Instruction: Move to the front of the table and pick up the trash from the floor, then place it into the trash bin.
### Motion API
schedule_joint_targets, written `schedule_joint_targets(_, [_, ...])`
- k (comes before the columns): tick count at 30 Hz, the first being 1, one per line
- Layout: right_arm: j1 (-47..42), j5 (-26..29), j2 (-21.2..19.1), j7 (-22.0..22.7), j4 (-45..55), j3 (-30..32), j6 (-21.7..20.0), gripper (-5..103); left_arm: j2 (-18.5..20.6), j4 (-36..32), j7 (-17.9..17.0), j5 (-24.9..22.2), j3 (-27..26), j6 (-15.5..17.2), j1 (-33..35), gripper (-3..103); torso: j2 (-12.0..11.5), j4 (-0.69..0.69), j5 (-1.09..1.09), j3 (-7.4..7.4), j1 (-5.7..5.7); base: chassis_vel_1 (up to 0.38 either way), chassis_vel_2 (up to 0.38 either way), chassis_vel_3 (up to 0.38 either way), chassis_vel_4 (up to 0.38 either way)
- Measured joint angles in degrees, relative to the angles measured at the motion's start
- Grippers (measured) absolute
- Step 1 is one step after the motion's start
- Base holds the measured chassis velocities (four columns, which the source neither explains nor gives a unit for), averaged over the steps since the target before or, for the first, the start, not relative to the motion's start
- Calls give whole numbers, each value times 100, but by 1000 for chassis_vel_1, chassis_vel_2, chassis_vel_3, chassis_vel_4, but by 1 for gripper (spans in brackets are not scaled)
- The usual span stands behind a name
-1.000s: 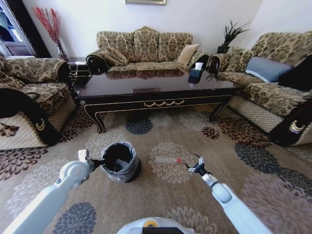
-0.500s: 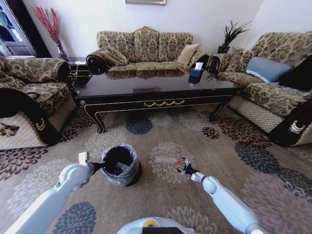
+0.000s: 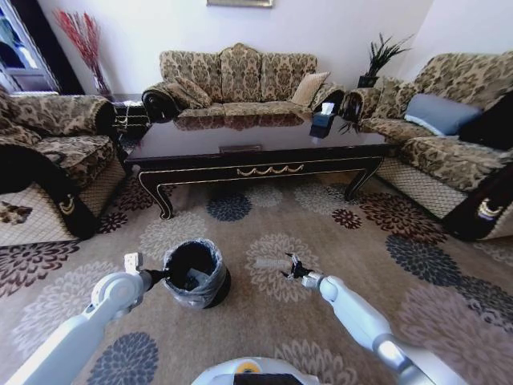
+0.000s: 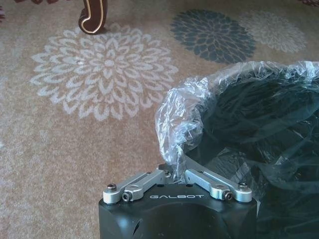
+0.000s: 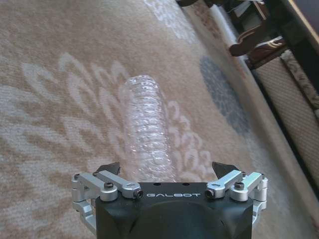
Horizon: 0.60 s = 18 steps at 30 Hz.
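the right tool (image 3: pixel 289 268) is low over the floor (image 3: pixel 337 313), at the near end of the trash (image 3: pixel 271 262), a clear ribbed plastic bottle that lies flat on a pale flower medallion of the carpet, in front of the bench (image 3: pixel 256 148) and just to the right of the trash bin (image 3: pixel 195 273). in the right wrist view the bottle (image 5: pixel 148 134) runs straight away from the right tool (image 5: pixel 167 169), and its near end sits between the two black fingertips (image 5: pixel 110 168), which are spread wide and are apart from the plastic on both sides, so this tool is released and grasps nothing. the left tool (image 3: pixel 164 273) is at the left side of the trash bin, at the height of the rim. in the left wrist view its two metal fingers (image 4: pixel 149 179) come together to one point, and the left tool (image 4: pixel 172 172) pinches there the crinkled grey plastic bag (image 4: pixel 177 119) that is folded over the rim of the bin (image 4: pixel 259 129); it is clenched on the bag at the rim. the bin stands upright on the carpet, between the two arms, and its inside looks dark. the bench is long and of dark glossy wood, with a gold ornament on the front rail, and it stands well apart from the bin and the bottle, farther from the robot. a dark tissue box (image 3: pixel 322 122) stands on the right part of the bench top. sofas (image 3: pixel 240 80) with a brown pattern stand around the bench.
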Motion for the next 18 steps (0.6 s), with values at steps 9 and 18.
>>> schedule_joint_targets(9, [466,248,301,-120,-731,-542,17,100,-4,15,56,-52,-5,1,-111,0,0,1,0,0,0,0,0,0,0])
schedule_joint_targets(18, [898,214,546,-249,-1539,-556,157,78,14,132,220,-74,99,0,-306,0,0,0,-1,0,0,0,0,0,0])
